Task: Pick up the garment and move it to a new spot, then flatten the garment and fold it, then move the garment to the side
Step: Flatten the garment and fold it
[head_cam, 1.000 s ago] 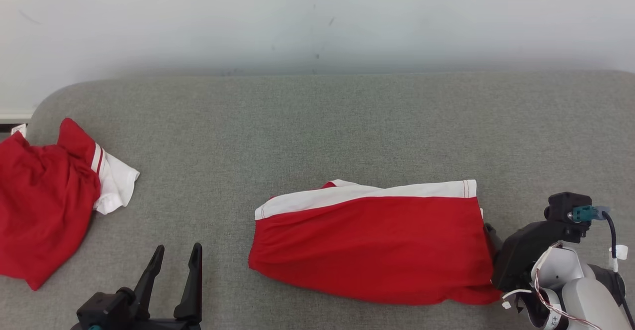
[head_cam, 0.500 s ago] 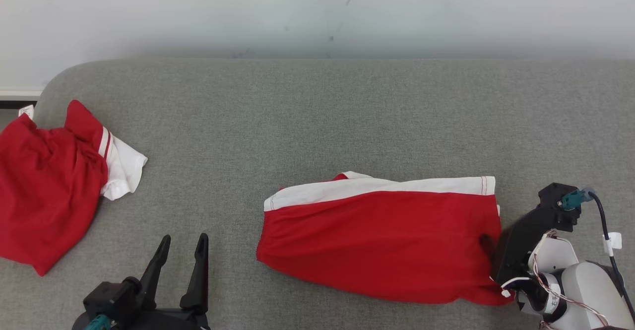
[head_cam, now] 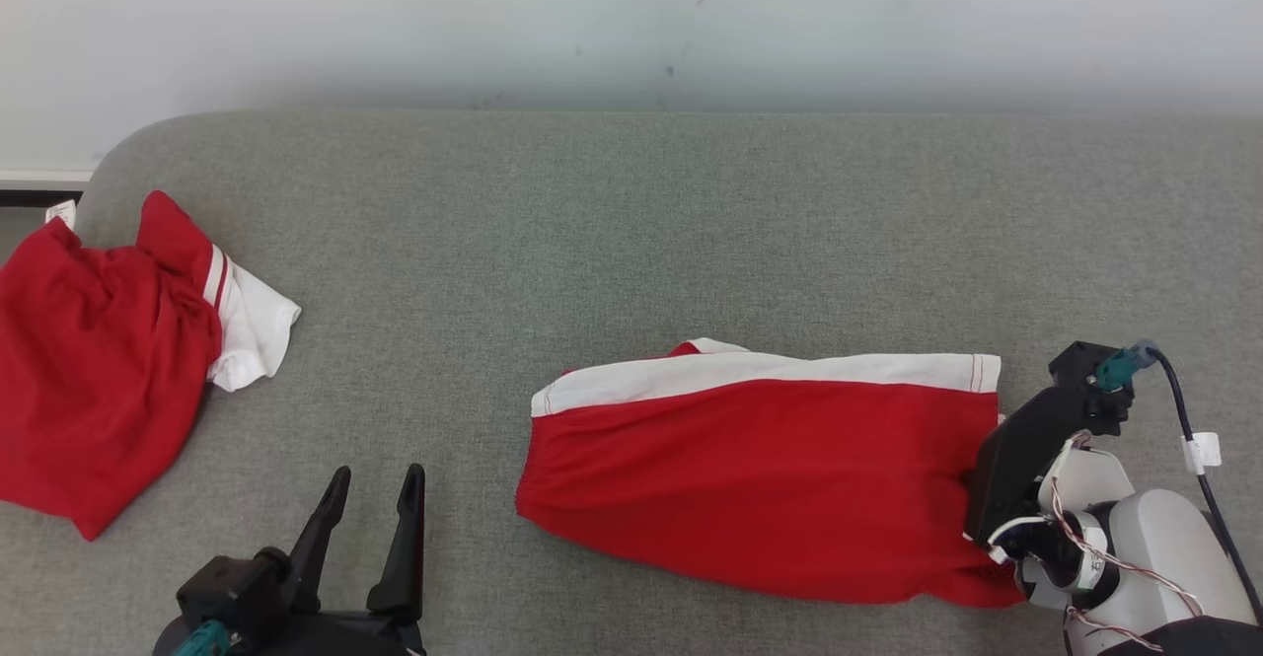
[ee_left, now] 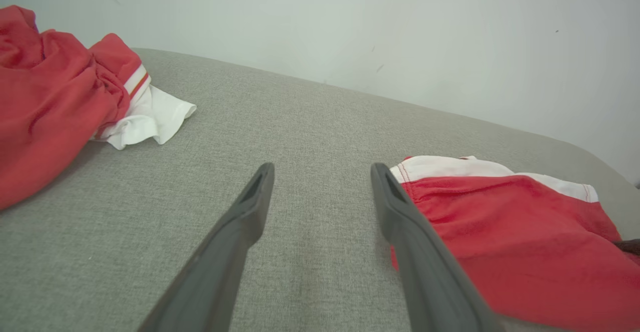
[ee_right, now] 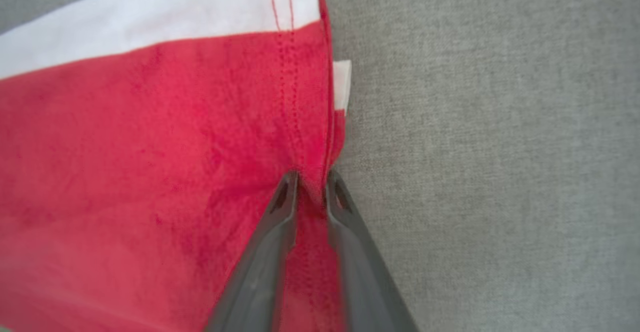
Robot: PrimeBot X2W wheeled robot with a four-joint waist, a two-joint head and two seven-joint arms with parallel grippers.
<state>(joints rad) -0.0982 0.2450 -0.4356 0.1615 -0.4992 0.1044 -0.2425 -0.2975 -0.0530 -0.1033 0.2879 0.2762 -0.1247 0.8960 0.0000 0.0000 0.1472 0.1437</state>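
Two grippers work at the near edge of a grey woven fabric surface [head_cam: 631, 242]. At the near left, the left gripper [head_cam: 378, 472] has its long dark fingers spread wide and pointing toward the far side. It holds nothing, and in the left wrist view only bare grey weave lies between them. At the near right, the right gripper [ee_right: 312, 174] has its fingers drawn almost together on the right-hand hem of a folded red cloth garment with a white band [head_cam: 760, 478]. A bunched ridge of red cloth is pinched between the tips, and a small white tag [ee_right: 342, 85] sticks out from the hem just past them. Behind that gripper sits the pale forearm [head_cam: 1154, 547], with a black cable ending in a teal plug [head_cam: 1120, 368]. The folded garment lies right of centre on the surface, its long side running left to right. Its white band runs along the far edge, its near edge is slightly rumpled, and its left end lies apart from the left gripper. Farther back at the far left, a crumpled red garment with a white striped sleeve [head_cam: 89, 380] lies at the surface's left edge, well apart from the folded one. Beyond the surface stands a pale wall [head_cam: 631, 15] with a few small dark marks.
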